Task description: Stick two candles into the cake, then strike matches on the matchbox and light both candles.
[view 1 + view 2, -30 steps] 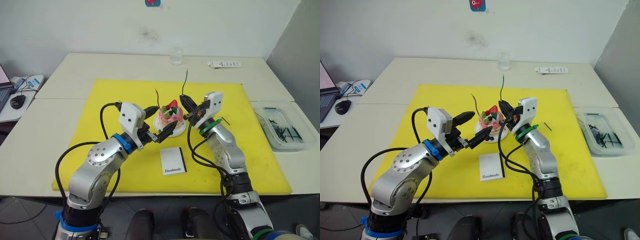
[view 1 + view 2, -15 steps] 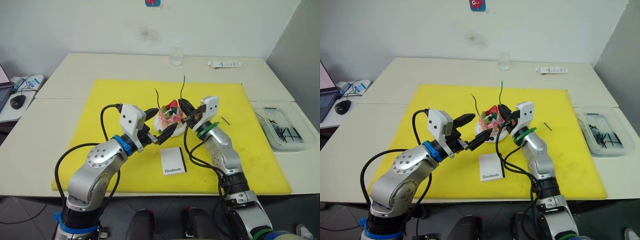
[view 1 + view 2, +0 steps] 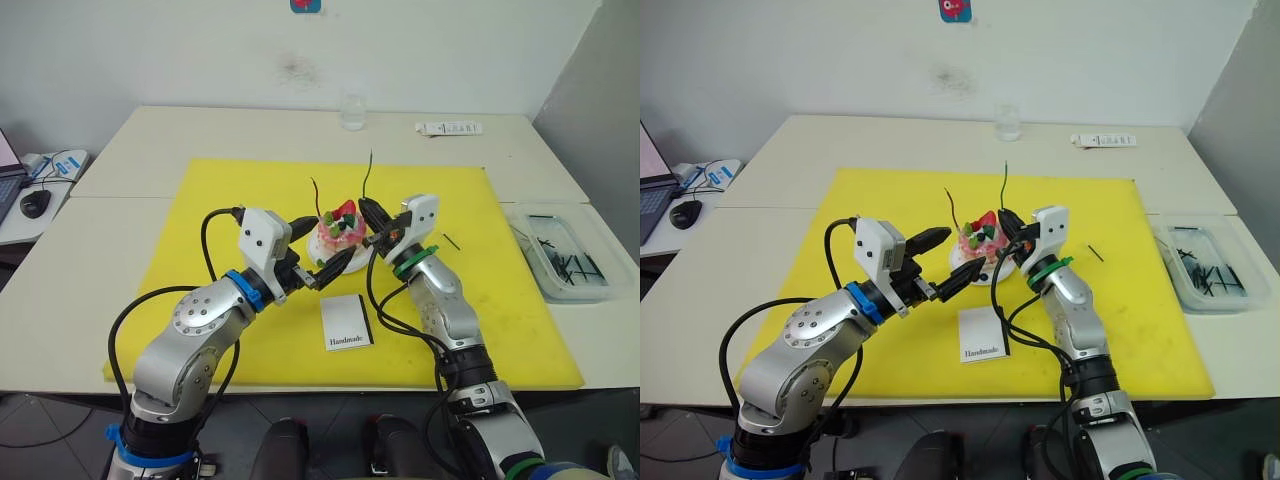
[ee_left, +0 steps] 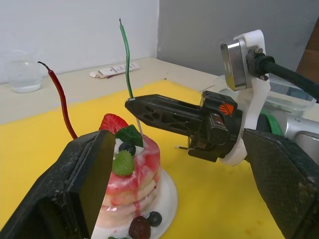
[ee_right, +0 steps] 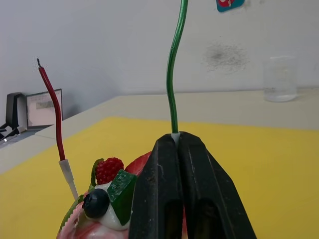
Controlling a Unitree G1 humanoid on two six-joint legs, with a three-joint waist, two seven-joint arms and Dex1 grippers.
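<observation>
The pink cake (image 3: 338, 234) sits on its white plate (image 3: 357, 258) in the middle of the yellow mat. A dark red candle (image 3: 316, 195) stands stuck in the cake's left side. My right gripper (image 3: 366, 210) is shut on the green candle (image 3: 367, 170), holding it upright just over the cake's right side. The candle's white lower end (image 4: 136, 122) points down at the cake top. My left gripper (image 3: 323, 244) is open, one finger on each side of the cake's front left. The white matchbox (image 3: 346, 322) lies on the mat in front of the cake. One match (image 3: 451, 241) lies to the right.
A clear tray (image 3: 565, 255) with dark sticks sits off the mat at the right. At the far edge of the table stand a glass (image 3: 351, 112) and a white tube (image 3: 448, 128). The yellow mat (image 3: 230, 200) is bare on its left half.
My right gripper has moved slightly left and down toward the cake, with the green candle in it. The left gripper and the red candle have stayed put.
</observation>
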